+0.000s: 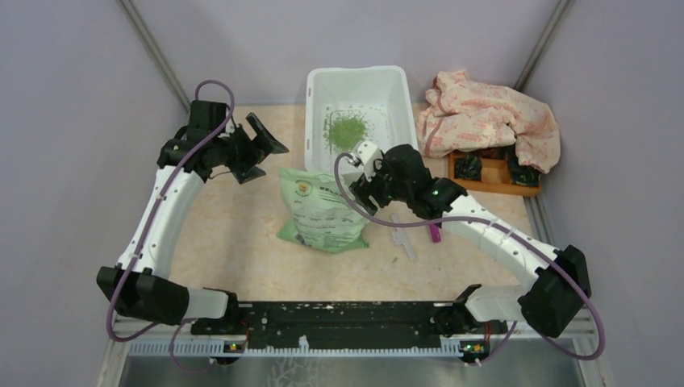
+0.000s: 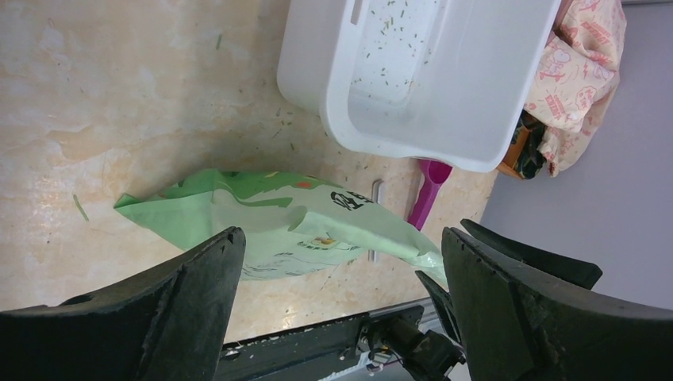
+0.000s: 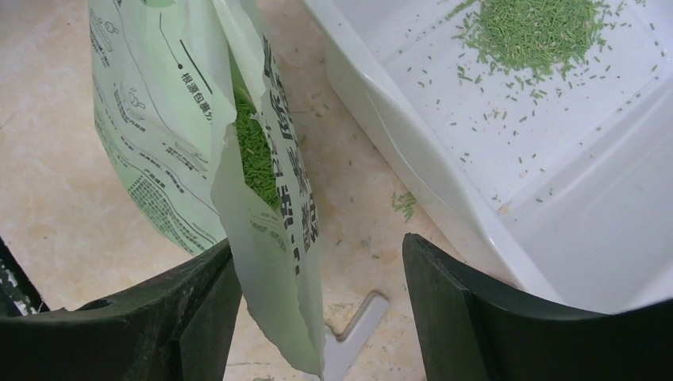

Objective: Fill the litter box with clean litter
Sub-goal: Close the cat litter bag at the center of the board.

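Litter box [image 1: 313, 133]: upright at the far centre of the counter [image 1: 234, 242], long axis running away from the arm bases. Clean litter [image 1: 345, 129]: loose green pile about mid-floor inside the box, ringed by scattered granules; in the right wrist view, pile [image 3: 532, 28] at the far end of the box [image 3: 587, 206], with a few stray granules on the counter just outside the near wall. More litter visible inside the torn mouth of the green-and-white bag [image 3: 159, 119]. Bag [image 1: 319, 214]: on the counter just in front of the box, its open top toward the right gripper [image 1: 364, 165]. Right gripper [image 3: 317, 246]: partly open, just in front of the near edge of the box, a torn flap of the bag hanging between the fingers and close against one of them; no clamping on the flap, contact impossible to confirm. Left gripper [image 1: 262, 153]: fully spread, empty, raised over the counter to the left of the box, apart from box and bag; same wide spread in the left wrist view [image 2: 341, 238], above bag [image 2: 278, 230] and box [image 2: 476, 95]. Magenta scoop [image 1: 435, 234] and white strip [image 1: 403, 238]: flat on the counter beside the bag, under the right arm. Patterned cloth [image 1: 484, 121]: heaped to the right of the box, draped partly over the wooden tray [image 1: 492, 184]
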{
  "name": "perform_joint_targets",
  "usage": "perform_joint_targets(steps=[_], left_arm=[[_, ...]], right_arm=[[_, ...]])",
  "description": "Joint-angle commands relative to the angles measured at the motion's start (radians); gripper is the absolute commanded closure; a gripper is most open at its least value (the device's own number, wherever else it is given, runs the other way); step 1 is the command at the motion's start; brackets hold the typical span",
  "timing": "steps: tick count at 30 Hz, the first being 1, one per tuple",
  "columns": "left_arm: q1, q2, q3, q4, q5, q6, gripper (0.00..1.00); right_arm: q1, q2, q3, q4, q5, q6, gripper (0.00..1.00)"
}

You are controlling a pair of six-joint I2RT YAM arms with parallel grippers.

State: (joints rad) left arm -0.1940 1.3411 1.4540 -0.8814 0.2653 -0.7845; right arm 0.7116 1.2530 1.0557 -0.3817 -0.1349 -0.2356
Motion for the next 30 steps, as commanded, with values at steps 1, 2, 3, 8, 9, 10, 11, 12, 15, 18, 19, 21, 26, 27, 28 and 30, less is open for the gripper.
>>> perform_joint_targets(steps=[1, 2, 3, 8, 9, 10, 11, 12, 15, 18, 19, 21, 26, 27, 28, 30], left_arm=[[0.005, 0.002, -0.010, 0.018, -0.001, 0.016, 0.02], [0.005, 0.008, -0.007, 0.018, 0.000, 0.017, 0.02], [0.005, 0.013, -0.004, 0.019, 0.000, 0.017, 0.02], [0.005, 0.051, 0.032, 0.001, -0.009, 0.022, 0.02], [0.006, 0.059, 0.038, -0.003, -0.007, 0.024, 0.02], [0.007, 0.064, 0.041, -0.005, -0.008, 0.025, 0.02], [0.006, 0.067, 0.041, -0.005, -0.013, 0.023, 0.02], [0.007, 0.068, 0.038, -0.002, -0.018, 0.021, 0.02], [0.007, 0.078, 0.023, 0.021, -0.016, 0.010, 0.02], [0.007, 0.100, 0.015, 0.044, 0.019, -0.008, 0.02], [0.007, 0.109, 0.017, 0.048, 0.035, -0.014, 0.02], [0.007, 0.121, 0.020, 0.057, 0.057, -0.022, 0.02], [0.007, 0.133, 0.010, 0.089, 0.089, -0.026, 0.02], [0.007, 0.134, 0.004, 0.100, 0.096, -0.025, 0.02], [0.006, 0.135, 0.000, 0.110, 0.105, -0.021, 0.02], [0.005, 0.136, -0.002, 0.113, 0.108, -0.016, 0.02]], right_arm=[[0.004, 0.019, 0.068, 0.063, 0.019, -0.027, 0.30], [0.005, 0.025, 0.071, 0.067, 0.015, -0.027, 0.31], [0.006, 0.032, 0.073, 0.072, 0.011, -0.028, 0.31], [0.006, 0.057, 0.065, 0.107, 0.009, -0.029, 0.34], [0.005, 0.060, 0.062, 0.114, 0.010, -0.028, 0.34], [0.006, 0.063, 0.062, 0.121, 0.013, -0.028, 0.34], [0.006, 0.064, 0.062, 0.125, 0.016, -0.028, 0.34], [0.006, 0.068, 0.065, 0.128, 0.018, -0.028, 0.34], [0.005, 0.077, 0.075, 0.137, 0.018, -0.028, 0.35], [0.010, 0.090, 0.091, 0.137, 0.010, -0.025, 0.40], [0.014, 0.097, 0.098, 0.131, 0.011, -0.028, 0.42], [0.031, 0.102, 0.095, 0.124, 0.032, -0.046, 0.47], [0.088, 0.091, 0.059, 0.142, 0.135, -0.085, 0.59], [0.103, 0.086, 0.052, 0.147, 0.172, -0.094, 0.61], [0.119, 0.081, 0.044, 0.155, 0.207, -0.103, 0.64], [0.161, 0.069, 0.022, 0.174, 0.288, -0.123, 0.68]])
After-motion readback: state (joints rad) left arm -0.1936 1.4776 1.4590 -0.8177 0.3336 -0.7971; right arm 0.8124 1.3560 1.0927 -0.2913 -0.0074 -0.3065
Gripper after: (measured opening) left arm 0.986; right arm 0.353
